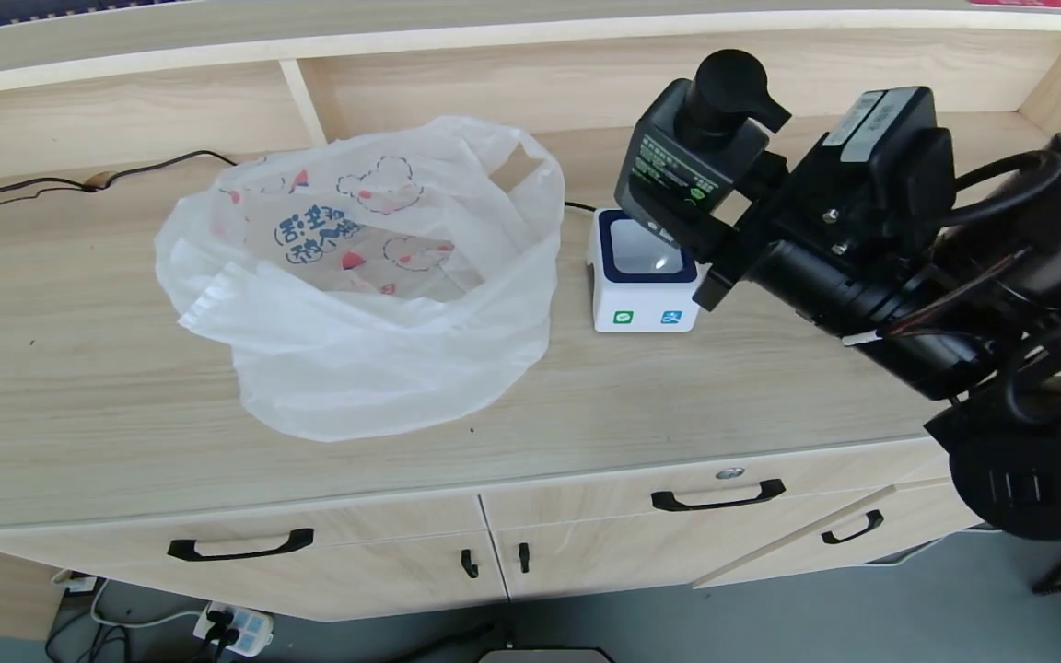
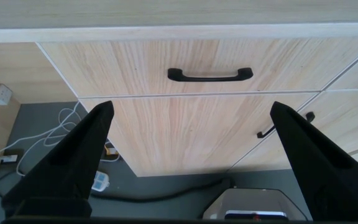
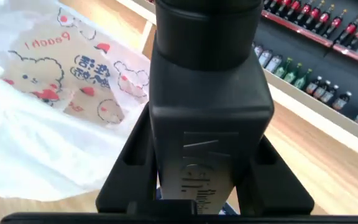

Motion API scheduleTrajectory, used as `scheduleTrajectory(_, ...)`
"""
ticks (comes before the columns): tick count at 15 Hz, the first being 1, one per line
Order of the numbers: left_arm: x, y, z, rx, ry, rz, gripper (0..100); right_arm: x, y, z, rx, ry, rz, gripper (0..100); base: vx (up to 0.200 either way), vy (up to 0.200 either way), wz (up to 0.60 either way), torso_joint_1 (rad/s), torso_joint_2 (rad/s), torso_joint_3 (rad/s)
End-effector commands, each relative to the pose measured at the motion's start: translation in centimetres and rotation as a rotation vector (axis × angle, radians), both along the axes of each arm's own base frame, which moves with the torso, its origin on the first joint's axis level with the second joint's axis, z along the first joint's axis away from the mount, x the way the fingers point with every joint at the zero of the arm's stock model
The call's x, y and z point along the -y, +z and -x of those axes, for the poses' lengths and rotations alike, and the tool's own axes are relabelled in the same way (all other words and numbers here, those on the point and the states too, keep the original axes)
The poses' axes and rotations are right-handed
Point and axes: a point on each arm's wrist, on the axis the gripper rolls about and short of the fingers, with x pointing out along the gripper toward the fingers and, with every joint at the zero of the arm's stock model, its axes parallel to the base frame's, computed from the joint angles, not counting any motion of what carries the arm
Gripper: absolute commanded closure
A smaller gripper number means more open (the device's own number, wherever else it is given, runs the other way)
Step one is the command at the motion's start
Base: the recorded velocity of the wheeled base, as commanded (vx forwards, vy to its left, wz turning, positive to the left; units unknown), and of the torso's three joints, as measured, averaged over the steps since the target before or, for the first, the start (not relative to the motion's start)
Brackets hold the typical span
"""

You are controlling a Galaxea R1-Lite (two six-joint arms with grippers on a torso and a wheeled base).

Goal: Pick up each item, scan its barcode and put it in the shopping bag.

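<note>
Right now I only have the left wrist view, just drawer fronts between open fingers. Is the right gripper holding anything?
Observer: Yes, the right gripper is shut on a black pump bottle.
Operator: Where is that relative to the scanner?
Observer: The bottle is held over the white scanner and covers a corner of its window in the head view.
Operator: And the bag?
Observer: The shopping bag lies on the counter on the robot's left of the scanner, with its mouth open.
</note>
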Motion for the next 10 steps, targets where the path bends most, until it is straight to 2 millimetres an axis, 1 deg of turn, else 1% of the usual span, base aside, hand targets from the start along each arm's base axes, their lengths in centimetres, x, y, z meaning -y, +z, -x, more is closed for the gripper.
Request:
scheduleTrajectory(1, 0.0, 0.0, 0.0, -0.001, 0.001, 0.001, 0, -0.6, 1.2, 5.8, -0.098, 0.055, -0.138, 100, 0.000, 0.000, 0.00, 0.000, 0.00, 0.000)
scheduleTrajectory(2, 0.0, 0.0, 0.0, -0.001, 0.001, 0.001, 0, -0.5, 1.1, 6.4, -0.130, 0.040, -0.176, 100, 0.000, 0.000, 0.00, 0.000, 0.00, 0.000)
scheduleTrajectory(3, 0.0, 0.0, 0.0, -0.001, 0.001, 0.001, 0, 0.3, 0.5, 8.0, -0.251, -0.029, -0.293, 100, 0.000, 0.000, 0.00, 0.000, 0.00, 0.000)
scheduleTrajectory(4, 0.0, 0.0, 0.0, -0.001, 0.001, 0.000, 0, 0.9, 0.2, 8.7, -0.312, -0.046, -0.348, 100, 0.000, 0.000, 0.00, 0.000, 0.00, 0.000)
scheduleTrajectory(6, 0.0, 0.0, 0.0, -0.001, 0.001, 0.001, 0, 1.7, 0.1, 9.4, -0.339, -0.061, -0.386, 100, 0.000, 0.000, 0.00, 0.000, 0.00, 0.000)
scheduleTrajectory(8, 0.0, 0.0, 0.0, -0.001, 0.001, 0.001, 0, 2.4, -0.4, 9.9, -0.353, -0.067, -0.378, 100, -0.200, 0.000, 0.00, 0.002, 0.00, 0.000)
scheduleTrajectory(10, 0.0, 0.0, 0.0, -0.001, 0.000, 0.001, 0, 2.8, -1.5, 10.4, -0.379, -0.079, -0.355, 100, -0.200, 0.000, 0.00, 0.007, 0.01, 0.005)
